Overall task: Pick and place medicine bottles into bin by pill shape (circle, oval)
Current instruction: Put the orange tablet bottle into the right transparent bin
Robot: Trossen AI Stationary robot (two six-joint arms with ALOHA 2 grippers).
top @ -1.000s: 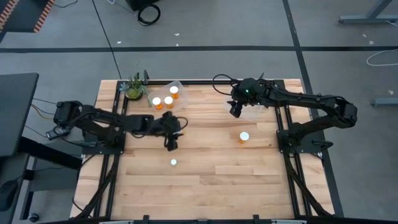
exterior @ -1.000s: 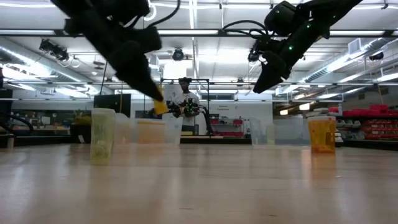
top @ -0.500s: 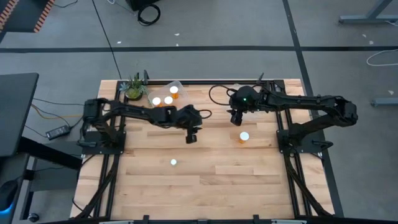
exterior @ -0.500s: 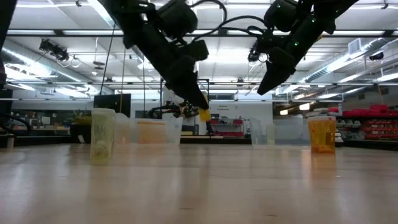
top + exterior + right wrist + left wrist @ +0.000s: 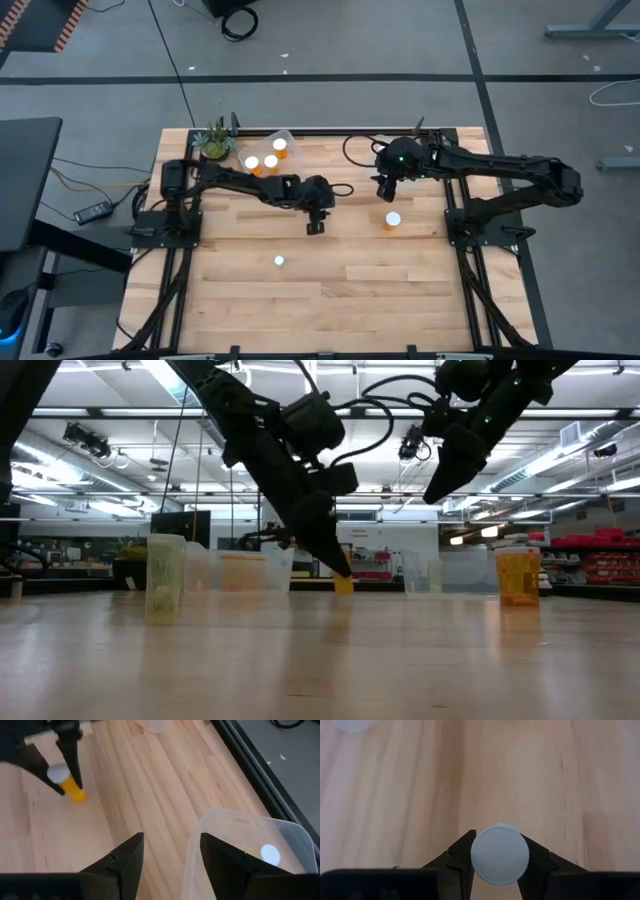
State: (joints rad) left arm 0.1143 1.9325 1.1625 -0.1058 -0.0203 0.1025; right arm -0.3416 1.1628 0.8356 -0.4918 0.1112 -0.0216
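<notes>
Left gripper (image 5: pixel 315 226): clamped on a pill bottle (image 5: pixel 500 854), now carried from 9 o'clock to tabletop (image 5: pixel 350 290) centre, low over the wood. I judge it bound for the right bin (image 5: pixel 235 840). Right gripper (image 5: pixel 384 195): jaws apart, hovering at 2 o'clock.

Two matte black robot arms, built from slim tube-like links joined by chunkier rounded joints. Each is mounted on a black metal frame base at a side edge of the desk (image 5: pixel 400 290). Thin black cables loop loosely off both arms near the wrists. A small green light glows on the right arm's wrist. The left gripper (image 5: pixel 500 865) and right gripper (image 5: pixel 167 857) have dark, wedge-shaped, angular fingers.
</notes>
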